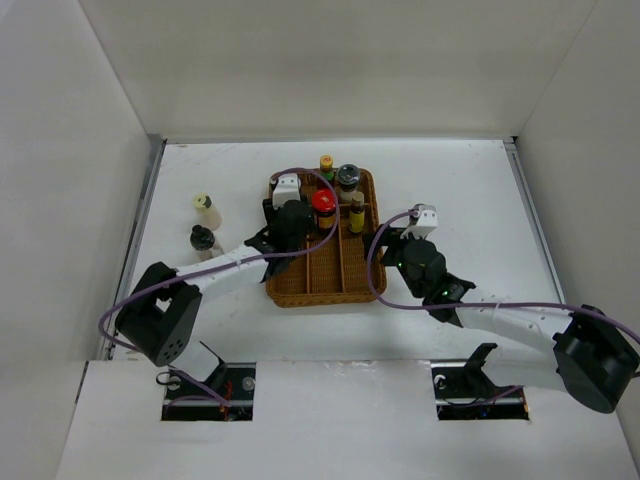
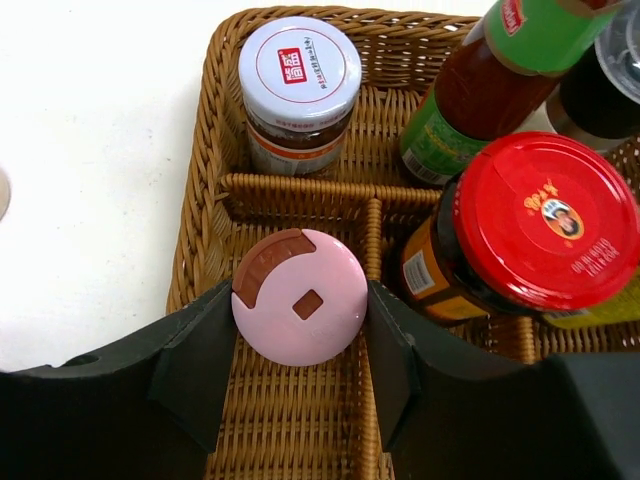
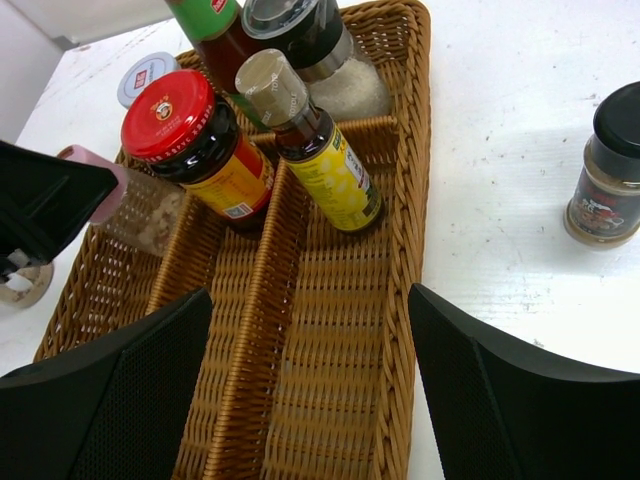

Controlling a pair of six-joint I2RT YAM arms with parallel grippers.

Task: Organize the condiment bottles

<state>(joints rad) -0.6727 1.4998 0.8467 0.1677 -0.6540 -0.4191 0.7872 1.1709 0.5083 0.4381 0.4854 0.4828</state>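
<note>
The right hand (image 3: pixel 308 300) hangs at the right wall of the wicker tray (image 3: pixel 408 190), about midway along it, its fingers wide apart with nothing between them. The tray sits around the middle of the tabletop (image 1: pixel 450 180). Off the tray's right wall and apart from it, a black-capped jar (image 3: pixel 608 170) of brownish powder stands upright on the tabletop.

The left hand (image 2: pixel 298 305) comes in from the tray's left side and is clamped on the pink-capped bottle (image 2: pixel 300 325), one finger pressed to each side of the cap. From the right wrist view we see that bottle's clear body, with pale grains inside, down in the tray's left lane. We cannot tell whether its base rests on the wicker floor.

Toward the left edge of the tabletop, well apart from the tray, a dark-capped bottle (image 1: pixel 203 238) stands with a cream-capped bottle (image 1: pixel 207 210) just behind it.

Beyond the pink cap, the red-lidded jar (image 3: pixel 170 110) stands in the middle lane. Beside it, the tan-capped bottle (image 3: pixel 310 150) with a yellow label stands in the right lane against the cross divider.

Past that divider, at the tray's far end, we see the white-lidded jar (image 2: pixel 300 70) in the left compartment, the green-labelled bottle (image 2: pixel 470 110) next to it, and the grey-topped grinder (image 3: pixel 300 35) in the far right corner.
</note>
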